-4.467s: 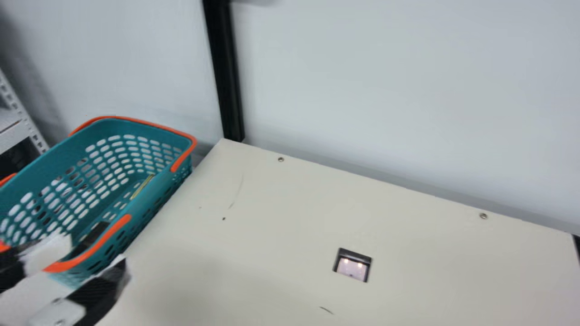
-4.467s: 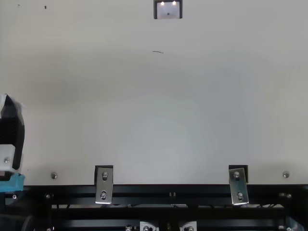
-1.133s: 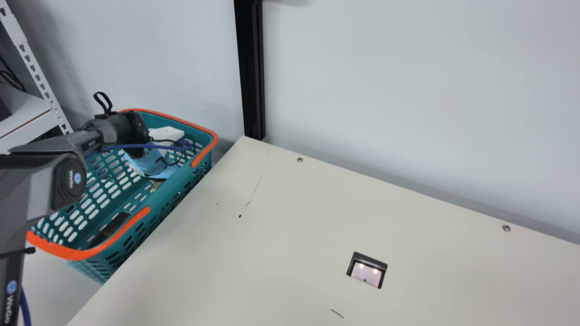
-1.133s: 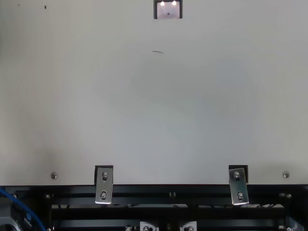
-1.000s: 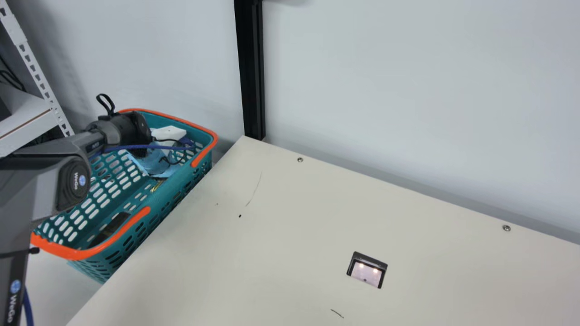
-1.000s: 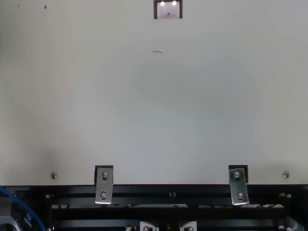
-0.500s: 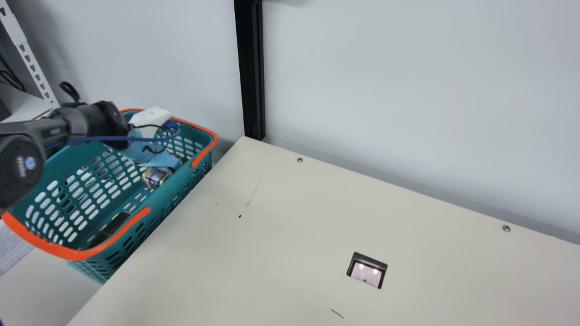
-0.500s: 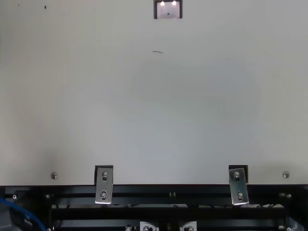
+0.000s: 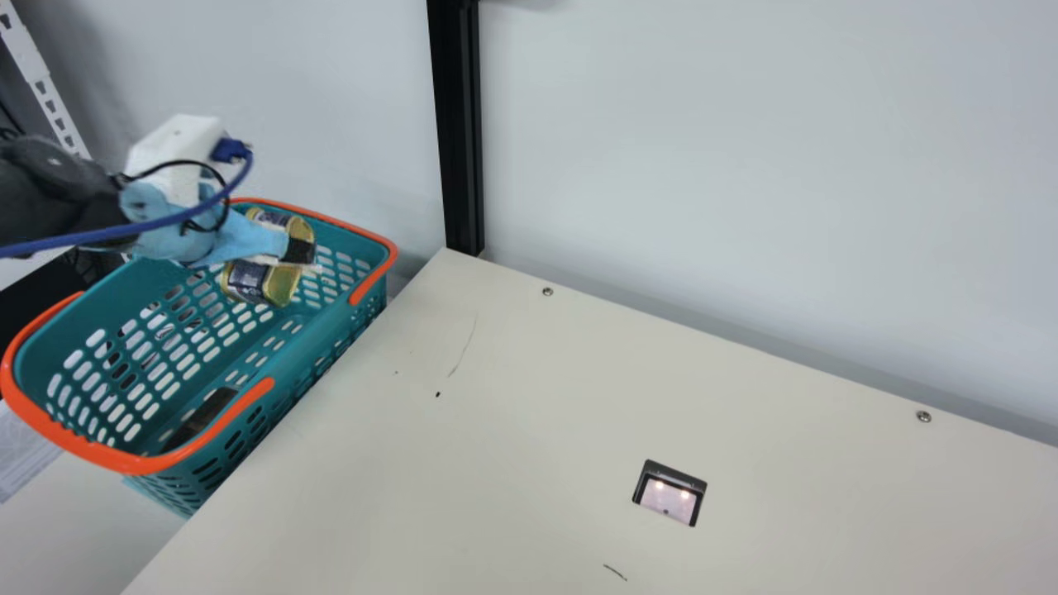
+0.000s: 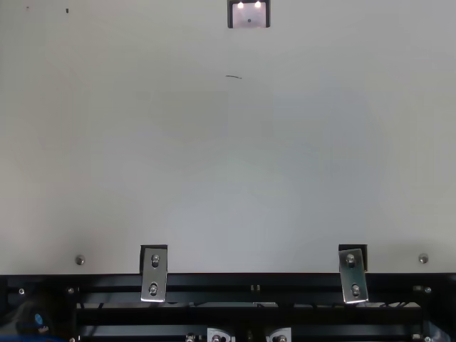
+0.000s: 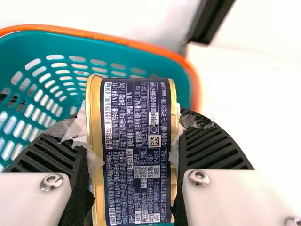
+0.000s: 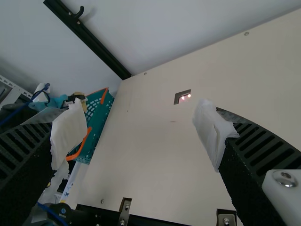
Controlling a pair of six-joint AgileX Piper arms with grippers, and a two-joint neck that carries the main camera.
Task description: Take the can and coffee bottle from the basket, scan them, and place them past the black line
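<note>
Finding: the left gripper is closed on a rounded can with gold ends and a navy printed wrap, one black ribbed finger along each side. The can is at the 1 o'clock end of the teal perforated plastic basket with orange handles, as the main view shows it, and is tilted. Whether it is fully clear of the rim cannot be confirmed.

Change: half a second ago the can was low in the basket beside the table-side wall. It has since been raised along with the left wrist. The pick therefore appears sound, and the can's stage is judged to be passing from removal to transport. No scan is judged to have been made.

Outstanding: a dark brown object, probably the coffee bottle, lies in the basket towards 6 o'clock, its position unchanged.

The right gripper stands open with nothing between its fingers, above the cream table.

Next action, as judged: lift over the rim, then travel towards 4 o'clock to the small dark-framed scanner window with two lights, presenting the barcode to it.

Risk: the can could catch the rim or twist between the film-covered fingers.
</note>
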